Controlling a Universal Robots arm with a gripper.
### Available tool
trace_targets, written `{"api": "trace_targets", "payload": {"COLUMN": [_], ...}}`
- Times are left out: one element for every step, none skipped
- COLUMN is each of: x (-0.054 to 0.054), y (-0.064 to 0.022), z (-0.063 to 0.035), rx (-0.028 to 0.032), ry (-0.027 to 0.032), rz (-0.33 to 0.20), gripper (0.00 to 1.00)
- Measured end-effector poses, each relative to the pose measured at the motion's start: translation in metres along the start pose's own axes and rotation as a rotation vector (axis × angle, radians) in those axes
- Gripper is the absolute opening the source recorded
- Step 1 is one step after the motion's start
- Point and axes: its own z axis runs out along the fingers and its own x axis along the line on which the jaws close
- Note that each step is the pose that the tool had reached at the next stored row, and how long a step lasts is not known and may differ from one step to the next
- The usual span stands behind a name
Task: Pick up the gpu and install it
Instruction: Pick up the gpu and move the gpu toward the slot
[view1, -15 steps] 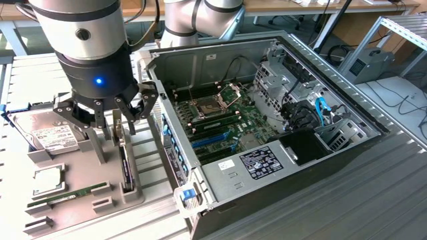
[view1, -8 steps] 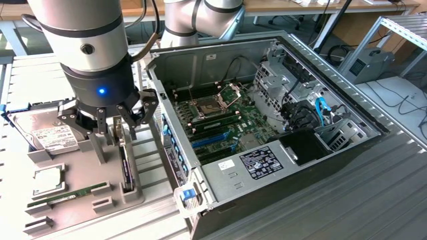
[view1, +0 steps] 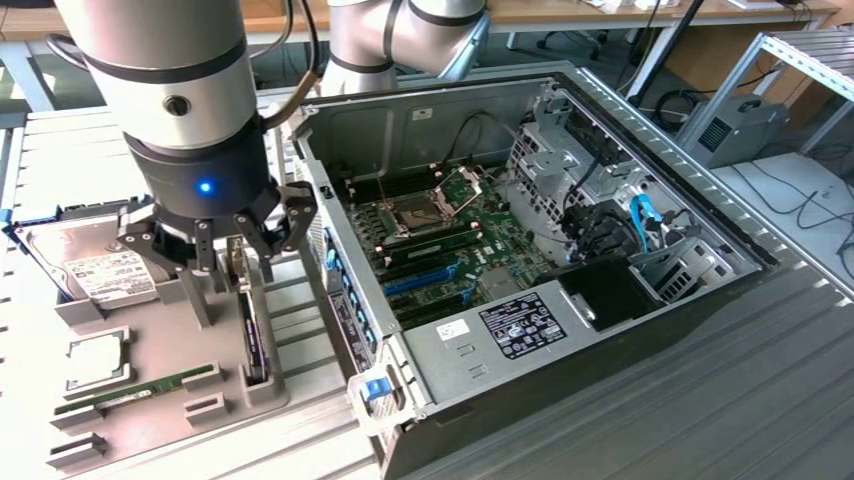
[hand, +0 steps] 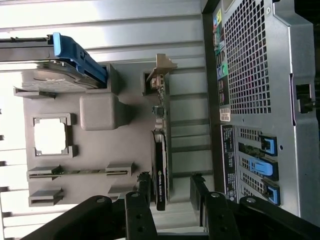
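The gpu (view1: 250, 335) is a thin black card standing on edge in a slot of the grey holder tray (view1: 160, 340), beside the open computer case (view1: 534, 250). In the wrist view the gpu (hand: 160, 165) has its silver bracket at the end far from the camera. My gripper (view1: 230, 262) hangs over the card, open. Seen from the wrist, the gripper (hand: 170, 181) has one finger on each side of the card's near end, with gaps between the fingers (hand: 145, 187) and the card. Nothing is held.
The tray also carries a silver hard drive (view1: 94, 270) with a blue clip, a processor (view1: 94, 362) and a green memory stick (view1: 140, 388). Inside the case the motherboard (view1: 454, 235) shows blue expansion slots (view1: 420, 278). The case's rear wall (hand: 260, 100) stands close beside the tray.
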Motion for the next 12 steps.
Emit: {"api": "trace_targets", "payload": {"x": [0.0,0.0,0.0,0.0001,0.0001,0.0001,0.0001,0.0001,0.0001,0.0001,0.0001,0.0002], "y": [0.0,0.0,-0.0001,-0.0001,-0.0001,-0.0001,-0.0002,-0.0002,-0.0002,-0.0002,-0.0003,-0.0003], "z": [0.0004,0.0011,0.0015,0.002,0.0024,0.0029,0.0033,0.004,0.0047,0.0055,0.0064,0.0076], "rx": [0.0,0.0,0.0,0.0,0.0,0.0,0.0,-0.0001,-0.0001,-0.0001,-0.0001,-0.0001], "ry": [0.0,0.0,0.0,0.0,0.0,0.0,0.0,0.0,-0.0001,-0.0001,0.0,-0.0001], "rz": [0.0,0.0,0.0,0.0,0.0,0.0,0.0,0.0,0.0,0.0,0.0,0.0], "gripper": [0.45,0.45,0.45,0.45,0.45,0.45,0.45,0.45,0.45,0.45,0.45,0.45]}}
